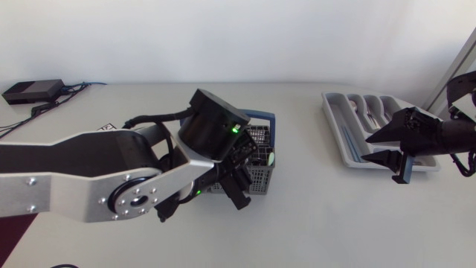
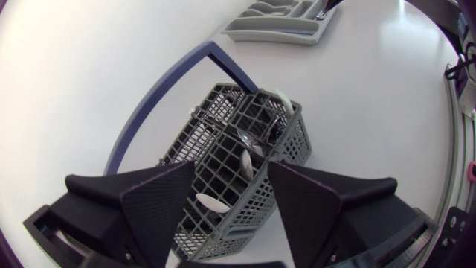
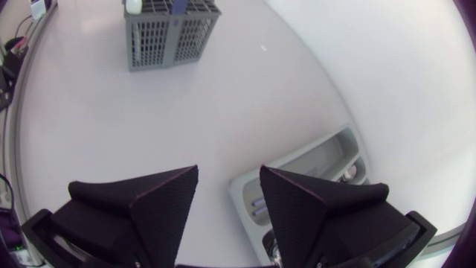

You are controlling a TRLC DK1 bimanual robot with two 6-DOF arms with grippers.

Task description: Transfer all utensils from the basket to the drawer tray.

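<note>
left tool [image 2: 232, 170]: spread wide, empty, hanging right over the basket [image 2: 294, 145]
white spoons [image 2: 210, 201]: in the basket cells, closest one directly under the tool
metal pieces [image 2: 256, 138]: deeper in the same basket, bunched in a middle cell
basket: grey mesh, blue handle [image 2: 160, 97] swung to one side, sits mid-surface [image 1: 312, 216], nothing holding it down
right tool [image 3: 229, 171]: spread, empty, moving over the near end of the tray [image 3: 242, 186]
tray: grey, far right of the surface, well apart from the basket; some cutlery [image 1: 372, 115] already in its slots
risk 1: fingers are broad and the cells narrow, so coming down they could land on the mesh dividers and shove or tip the basket
risk 2: the spoons lean close together, so a pinch could take two, or a thin handle could slip from the wedge fingers on the way across
risk 3: the right tool is over the tray, so a left-arm delivery there could clash with it
count: 2 tools, 1 basket, 1 tray
count, basket: 3 white spoons visible; at least 2 metal pieces, too tangled for an exact count
count, tray: too small to count
</note>
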